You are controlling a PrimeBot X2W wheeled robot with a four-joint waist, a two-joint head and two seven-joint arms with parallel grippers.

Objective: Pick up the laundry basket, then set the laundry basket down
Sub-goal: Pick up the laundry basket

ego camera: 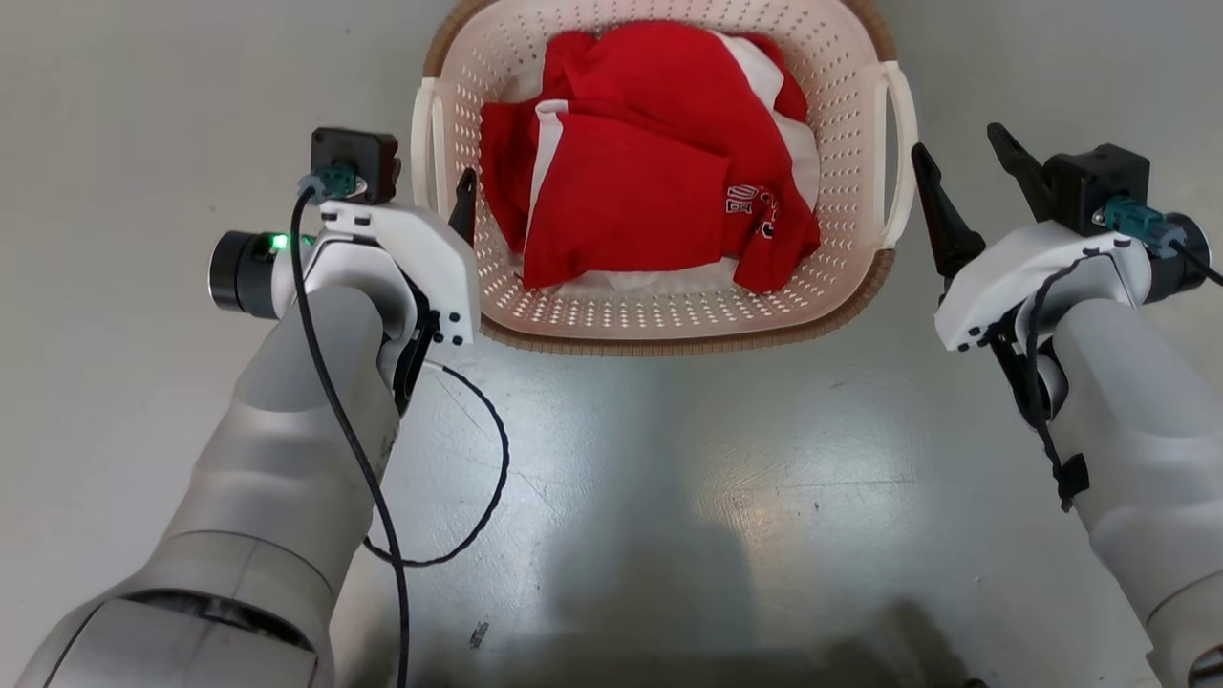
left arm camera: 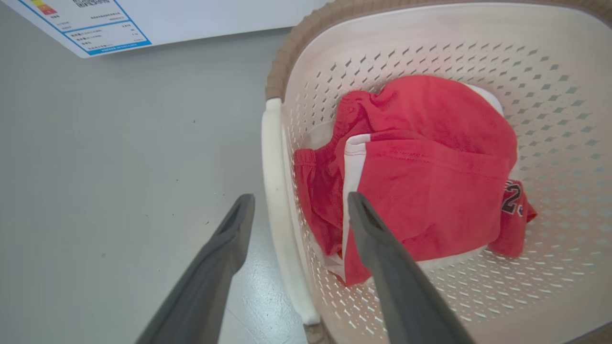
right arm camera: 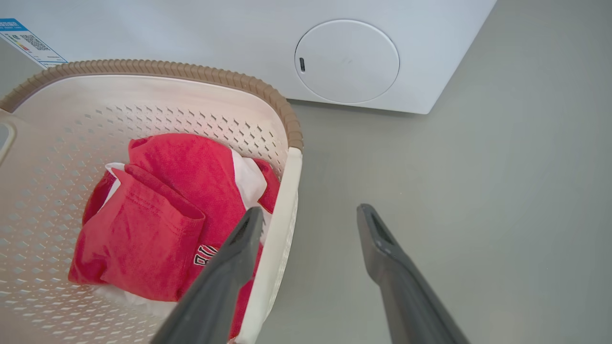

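Note:
The laundry basket point(ego camera: 688, 330), cream and perforated with a brown woven-look rim, stands on the grey floor with red and white clothes point(ego camera: 650, 162) inside. My left gripper point(ego camera: 441, 191) is open and straddles the basket's left handle point(left arm camera: 275, 191). One of its fingers point(left arm camera: 368, 224) is inside the basket and the other is outside. My right gripper point(ego camera: 955, 139) is open beside the right handle point(ego camera: 898, 153). Its inner finger point(right arm camera: 244, 239) hangs close over that handle point(right arm camera: 287, 210) and the outer finger is over bare floor. Neither gripper holds anything.
A white washing machine point(right arm camera: 346, 61) with a round cover stands just behind the basket, and a label point(left arm camera: 95, 24) is stuck on its front. A loose black cable point(ego camera: 487, 478) loops from my left arm. Grey floor lies on both sides of the basket.

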